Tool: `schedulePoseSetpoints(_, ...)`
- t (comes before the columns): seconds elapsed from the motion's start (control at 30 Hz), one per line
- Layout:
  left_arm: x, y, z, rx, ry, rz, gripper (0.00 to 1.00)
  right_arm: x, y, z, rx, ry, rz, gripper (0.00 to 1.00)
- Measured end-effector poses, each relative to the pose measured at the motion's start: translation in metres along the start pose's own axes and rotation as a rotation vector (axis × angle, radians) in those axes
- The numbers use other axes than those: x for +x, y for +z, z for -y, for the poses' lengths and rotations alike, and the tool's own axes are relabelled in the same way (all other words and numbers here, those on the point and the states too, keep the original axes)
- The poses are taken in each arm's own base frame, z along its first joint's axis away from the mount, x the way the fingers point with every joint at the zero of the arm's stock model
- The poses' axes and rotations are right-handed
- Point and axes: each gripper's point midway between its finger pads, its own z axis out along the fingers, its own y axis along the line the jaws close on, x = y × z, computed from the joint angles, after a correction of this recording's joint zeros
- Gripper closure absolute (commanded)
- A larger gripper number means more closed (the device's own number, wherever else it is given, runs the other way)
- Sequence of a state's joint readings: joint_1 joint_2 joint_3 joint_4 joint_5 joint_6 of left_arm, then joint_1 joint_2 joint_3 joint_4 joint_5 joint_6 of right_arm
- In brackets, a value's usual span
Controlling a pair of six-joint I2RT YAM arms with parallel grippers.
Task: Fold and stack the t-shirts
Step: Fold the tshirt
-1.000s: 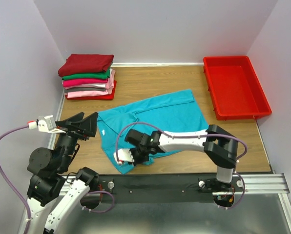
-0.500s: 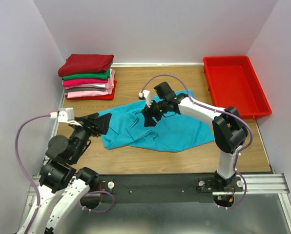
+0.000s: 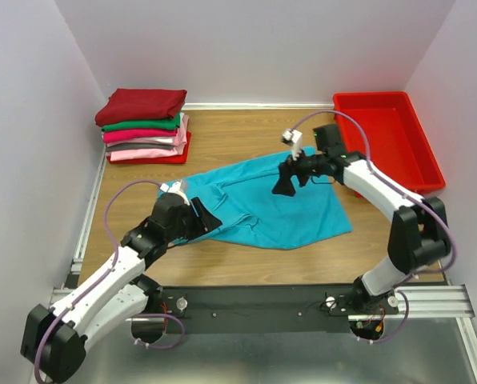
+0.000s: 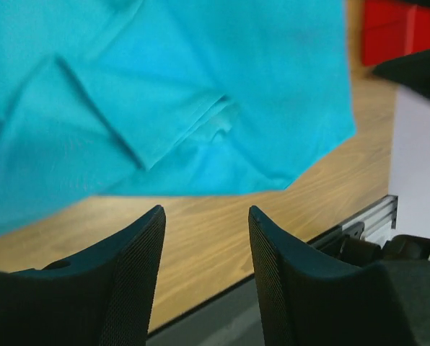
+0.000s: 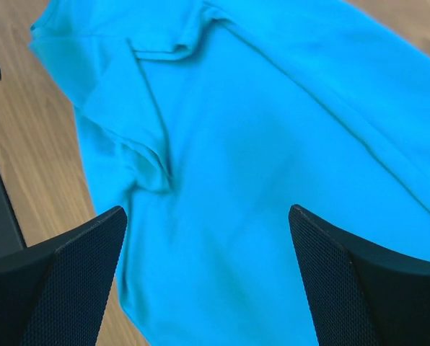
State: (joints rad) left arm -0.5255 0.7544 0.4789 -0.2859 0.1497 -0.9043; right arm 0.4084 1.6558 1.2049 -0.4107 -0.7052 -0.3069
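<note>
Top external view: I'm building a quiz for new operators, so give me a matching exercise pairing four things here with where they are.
1 teal t-shirt
2 stack of folded t-shirts
3 red bin
4 left hand

A far right corner
B at the teal t-shirt's near left edge
C far left corner
D spread out in the middle

Pairs: 1-D, 2-C, 3-A, 4-B

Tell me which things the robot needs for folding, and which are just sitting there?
For the job:
- teal t-shirt, spread out and rumpled on the table
- stack of folded t-shirts in the far left corner

Just lying about:
- red bin
</note>
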Motion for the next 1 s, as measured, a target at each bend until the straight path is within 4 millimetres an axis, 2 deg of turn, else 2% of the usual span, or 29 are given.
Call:
schedulePoseSetpoints(0.1, 0.015, 0.012, -0.008, -0.063, -0.083, -0.06, 0.45, 0.008, -0.031, 0.011, 0.056, 0.011, 0.045, 0.02)
schedulePoseSetpoints(0.17, 0.019, 0.019, -0.012, -0.103, -0.134, -0.077, 0.49, 0.018, -0.039, 0.01, 0.057, 0.02, 0.048, 0.04)
schedulePoseSetpoints(0.33, 0.026, 0.039, -0.023, -0.218, -0.241, -0.099, 0.52, 0.033, -0.047, 0.017, 0.053, 0.075, 0.054, 0.05)
schedulePoseSetpoints(0.6, 0.021, 0.061, -0.037, -0.321, -0.313, -0.064, 0.52, 0.033, -0.056, 0.023, 0.045, 0.1, 0.083, 0.06)
schedulePoseSetpoints(1.0, 0.022, 0.072, -0.047, -0.362, -0.316, -0.063, 0.52, 0.032, -0.059, 0.023, 0.031, 0.109, 0.1, 0.06)
